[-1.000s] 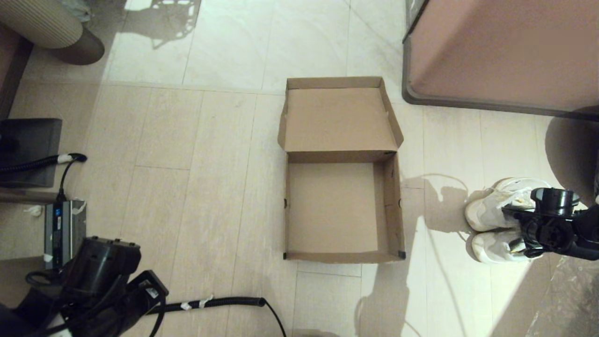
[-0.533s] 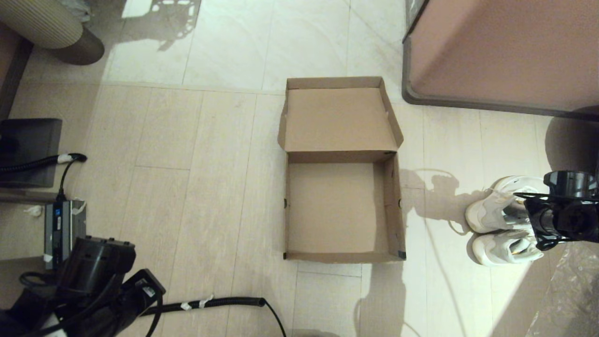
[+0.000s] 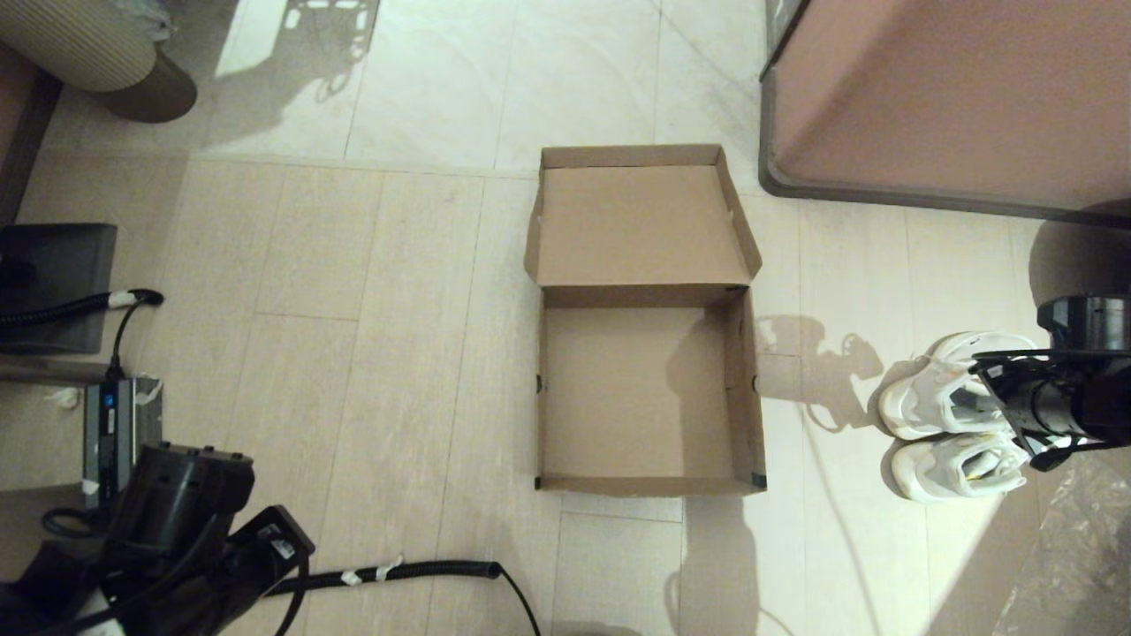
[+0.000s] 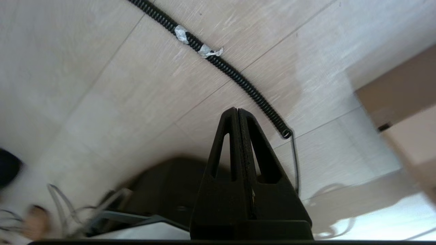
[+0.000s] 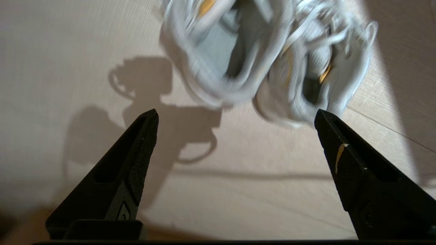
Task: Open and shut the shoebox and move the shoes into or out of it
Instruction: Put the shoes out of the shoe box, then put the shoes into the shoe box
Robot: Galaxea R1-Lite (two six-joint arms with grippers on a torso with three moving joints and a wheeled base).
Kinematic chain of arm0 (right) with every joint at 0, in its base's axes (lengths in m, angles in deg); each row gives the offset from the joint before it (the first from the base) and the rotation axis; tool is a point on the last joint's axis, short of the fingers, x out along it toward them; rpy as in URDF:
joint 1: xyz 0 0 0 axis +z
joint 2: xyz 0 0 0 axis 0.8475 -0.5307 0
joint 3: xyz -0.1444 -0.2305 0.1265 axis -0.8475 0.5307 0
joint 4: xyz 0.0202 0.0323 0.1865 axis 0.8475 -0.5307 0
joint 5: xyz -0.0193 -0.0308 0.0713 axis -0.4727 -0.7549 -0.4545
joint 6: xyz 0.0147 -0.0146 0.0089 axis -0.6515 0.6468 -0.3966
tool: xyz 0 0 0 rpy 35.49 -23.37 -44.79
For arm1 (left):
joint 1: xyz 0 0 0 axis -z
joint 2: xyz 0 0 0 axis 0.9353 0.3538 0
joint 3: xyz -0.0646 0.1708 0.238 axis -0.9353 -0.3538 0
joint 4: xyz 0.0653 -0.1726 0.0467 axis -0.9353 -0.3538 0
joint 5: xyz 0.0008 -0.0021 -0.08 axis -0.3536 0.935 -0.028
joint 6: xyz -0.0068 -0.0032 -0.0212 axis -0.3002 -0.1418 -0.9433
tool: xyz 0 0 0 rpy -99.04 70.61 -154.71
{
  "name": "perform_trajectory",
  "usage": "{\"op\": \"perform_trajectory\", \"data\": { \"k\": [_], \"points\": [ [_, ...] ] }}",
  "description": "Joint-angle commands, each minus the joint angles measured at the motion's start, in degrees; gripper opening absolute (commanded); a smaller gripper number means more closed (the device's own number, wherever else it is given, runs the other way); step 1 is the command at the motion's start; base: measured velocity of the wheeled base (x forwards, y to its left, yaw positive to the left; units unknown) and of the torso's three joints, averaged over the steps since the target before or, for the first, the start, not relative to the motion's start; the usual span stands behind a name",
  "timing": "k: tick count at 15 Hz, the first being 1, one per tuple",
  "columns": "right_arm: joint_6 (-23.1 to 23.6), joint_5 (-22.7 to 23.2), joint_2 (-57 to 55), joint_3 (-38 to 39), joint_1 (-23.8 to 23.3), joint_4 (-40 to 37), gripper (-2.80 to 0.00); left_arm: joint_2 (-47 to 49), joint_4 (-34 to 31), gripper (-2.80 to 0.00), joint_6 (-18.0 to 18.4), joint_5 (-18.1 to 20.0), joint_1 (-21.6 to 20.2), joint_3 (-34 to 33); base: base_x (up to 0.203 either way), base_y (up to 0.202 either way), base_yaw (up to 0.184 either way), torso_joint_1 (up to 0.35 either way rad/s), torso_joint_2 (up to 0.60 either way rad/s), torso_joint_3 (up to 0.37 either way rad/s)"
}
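The brown cardboard shoebox stands open mid-floor with nothing inside, its lid folded back flat behind it. The white shoes sit side by side on the floor to its right, blurred in the right wrist view. My right gripper hovers over their right ends, open, with only floor between its fingers. My left gripper is parked at the lower left, shut on nothing. One corner of the box shows in the left wrist view.
A large pinkish-brown cabinet fills the far right. A coiled black cable lies in front of the box, with a power unit and a dark object at the left. Clear plastic sheet lies at the lower right.
My right gripper has drawn back to the right and lifted off the shoes, uncovering more of them. The shoes stay on the floor. The left arm barely shifted.
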Motion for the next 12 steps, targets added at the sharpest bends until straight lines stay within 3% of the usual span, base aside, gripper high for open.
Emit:
{"op": "perform_trajectory", "data": {
  "k": [1, 3, 5, 8, 10, 12],
  "points": [
    [7.1, 0.2, 8.4, 3.5, 6.2, -0.6, 0.00, 0.2, 0.5, -2.80, 2.4, 0.0, 0.4, 0.2, 0.000, 0.000, 0.000, 0.000, 0.00, 0.000],
    [12.8, 0.4, 13.6, 6.7, 12.9, -1.0, 0.00, -0.7, 4.3, -2.80, 6.1, -0.1, 0.8, -0.7, 0.000, 0.000, 0.000, 0.000, 0.00, 0.000],
    [16.3, 1.1, 18.1, 9.7, 22.4, -1.3, 0.00, -3.0, 5.9, -2.80, 8.4, -0.1, 0.7, -3.0, 0.000, 0.000, 0.000, 0.000, 0.00, 0.000],
    [19.0, 1.9, 23.8, 14.1, 36.8, -1.4, 0.00, -6.9, 6.1, -2.80, 8.9, -0.2, -1.2, -6.6, 0.000, 0.000, 0.000, 0.000, 0.00, 0.000],
    [22.7, 0.6, 29.1, 21.6, 38.9, -1.2, 0.00, -10.1, 6.1, -2.80, 9.4, -0.2, -4.0, -9.6, 0.000, 0.000, 0.000, 0.000, 0.00, 0.000],
    [27.2, -3.1, 32.9, 27.0, 35.3, -1.1, 0.00, -12.0, 6.3, -2.80, 12.3, -0.5, -6.8, -11.9, 0.000, 0.000, 0.000, 0.000, 0.00, 0.000]
  ]
}}
